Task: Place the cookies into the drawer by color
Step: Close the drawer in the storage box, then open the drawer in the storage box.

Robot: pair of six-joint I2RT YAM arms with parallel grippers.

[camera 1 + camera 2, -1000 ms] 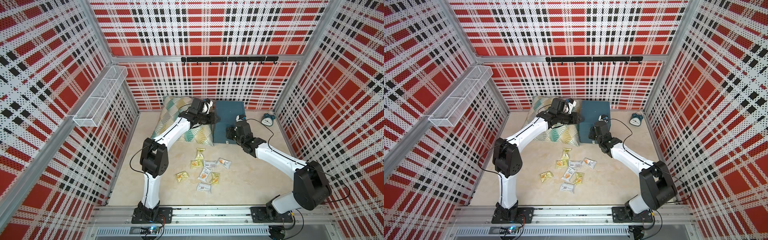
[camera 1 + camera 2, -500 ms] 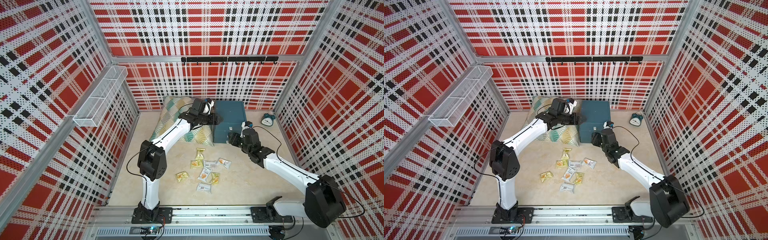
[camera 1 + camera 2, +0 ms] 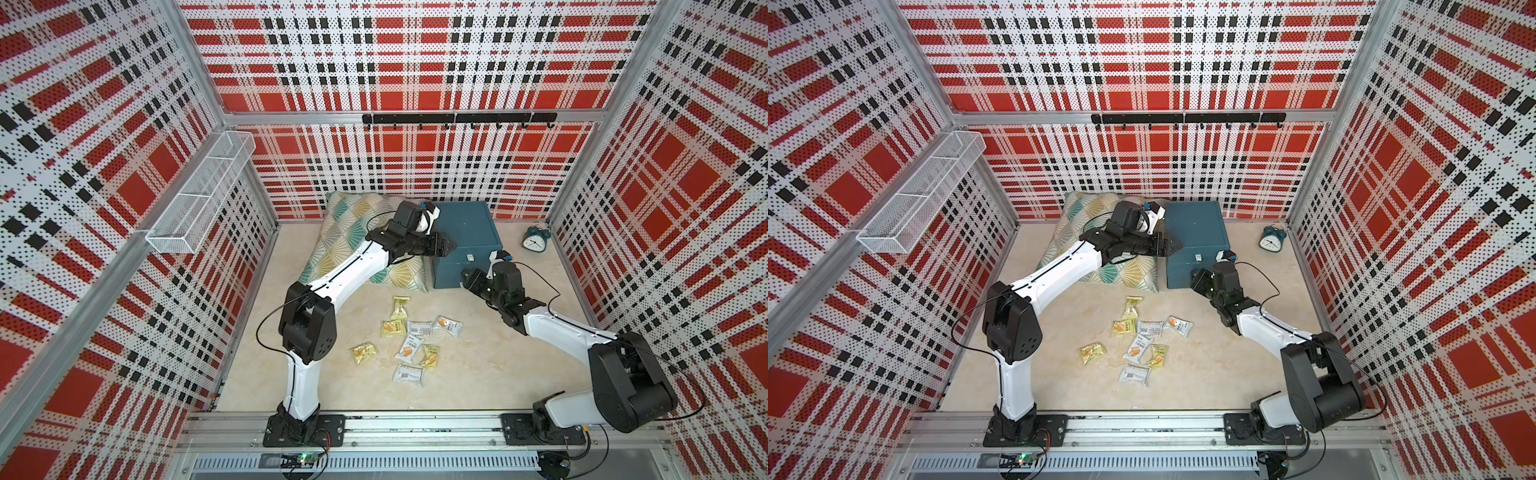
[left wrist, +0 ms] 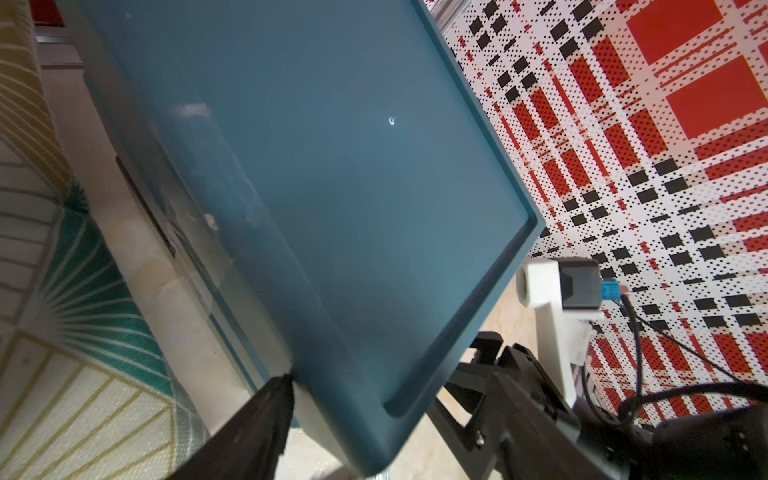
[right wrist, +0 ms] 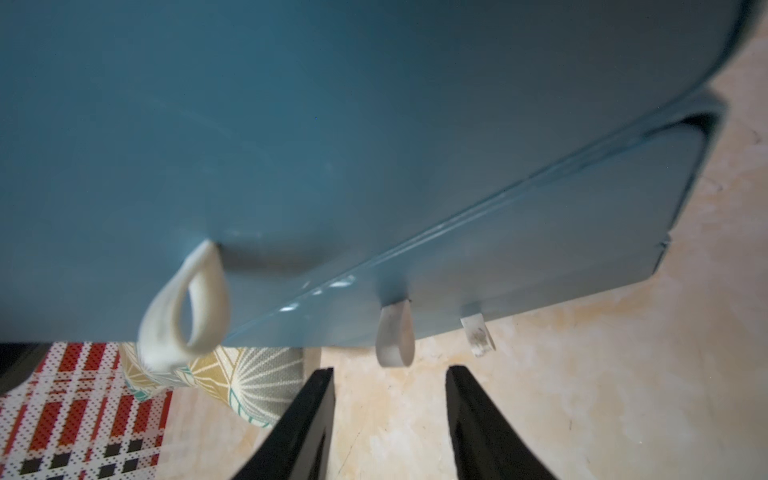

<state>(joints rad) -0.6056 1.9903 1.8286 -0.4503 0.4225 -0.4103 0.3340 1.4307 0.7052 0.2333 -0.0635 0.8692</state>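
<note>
1. Nearest edge, 6 o'clock: aluminium rail, on which both arm bases are bolted.

2. Middle of the tabletop: cookies. Eight packets are counted in both top views, four yellow and four white. They are laid flat in a loose cluster, some touching. None is held.

3. At 1 o'clock of the cluster: right arm, extended low toward the front of the drawer. The right jaws are seen apart in the wrist view, with nothing between them. The open jaws are pointed at the middle of three white handles, just short of it and not touching.

4. At 12 o'clock of the cluster, near the back wall: drawer, a dark teal chest, upright. Its fronts are seen flush in both top views.

5. At 9 o'clock of the drawer: left arm, laid across the cushion. The left jaws are held apart at the chest's near left top corner. One finger is set against the side wall; the other cannot be made out. Nothing is clamped.

6. Under that arm: cushion, leaf-patterned, just beside the drawer.

7. At 3 o'clock of the drawer, well apart: alarm clock, teal.

8. Walls: wire basket hung at 9 o'clock; black hook rail fixed at 12 o'clock.
</note>
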